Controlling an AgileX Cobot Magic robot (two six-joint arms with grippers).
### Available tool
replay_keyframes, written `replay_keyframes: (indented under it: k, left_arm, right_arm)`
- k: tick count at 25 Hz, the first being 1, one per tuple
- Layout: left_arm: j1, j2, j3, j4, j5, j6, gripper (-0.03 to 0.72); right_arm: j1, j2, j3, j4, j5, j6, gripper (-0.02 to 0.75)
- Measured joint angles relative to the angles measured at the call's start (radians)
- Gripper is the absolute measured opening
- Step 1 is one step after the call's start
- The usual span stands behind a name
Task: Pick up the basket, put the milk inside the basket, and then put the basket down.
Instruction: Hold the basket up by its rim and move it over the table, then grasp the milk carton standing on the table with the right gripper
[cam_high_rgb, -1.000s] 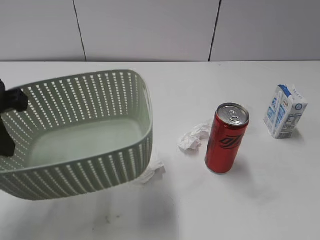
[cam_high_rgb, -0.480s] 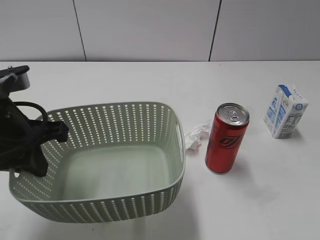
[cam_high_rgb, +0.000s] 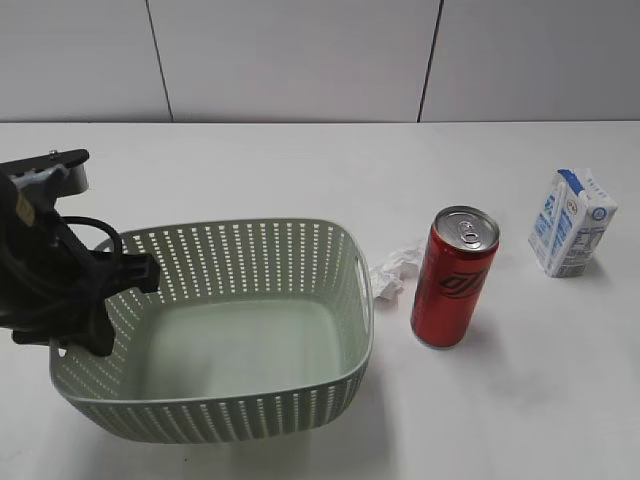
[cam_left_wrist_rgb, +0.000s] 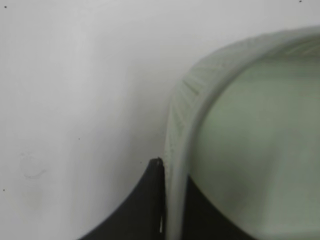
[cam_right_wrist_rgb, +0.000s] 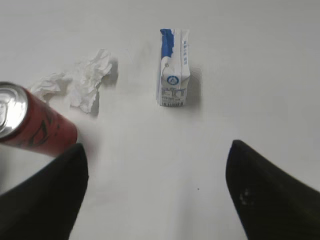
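Observation:
The pale sage-green basket (cam_high_rgb: 250, 330) is at the left of the exterior view, level, its inside empty. My left gripper (cam_high_rgb: 85, 300) is shut on the basket's left rim; the left wrist view shows its black jaws (cam_left_wrist_rgb: 172, 200) pinching the rim (cam_left_wrist_rgb: 200, 100). The white and blue milk carton (cam_high_rgb: 570, 222) stands upright at the far right. It also shows in the right wrist view (cam_right_wrist_rgb: 172, 67), ahead of my right gripper (cam_right_wrist_rgb: 157, 165), which is open and empty above the table. My right gripper is not seen in the exterior view.
A tall red drink can (cam_high_rgb: 453, 277) stands just right of the basket; it shows at the left in the right wrist view (cam_right_wrist_rgb: 30, 122). Crumpled white paper (cam_high_rgb: 392, 270) lies between basket and can. White table, wall behind.
The basket was held high and tilted at the far left; it has come down, levelled, and shifted right toward the can, with my left arm now in view.

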Motion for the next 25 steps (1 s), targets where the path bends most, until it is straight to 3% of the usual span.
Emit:
replay_keyframes:
  k: [12, 25]
  left_arm:
    - [0.0, 0.016, 0.0, 0.001, 0.0, 0.0, -0.001]
    - [0.0, 0.016, 0.0, 0.001, 0.001, 0.0, -0.001]
  right_arm:
    - [0.0, 0.67, -0.334, -0.019, -0.039, -0.027, 0.647]
    - [0.0, 0.907, -0.361, -0.064, -0.19, -0.025, 0.599]
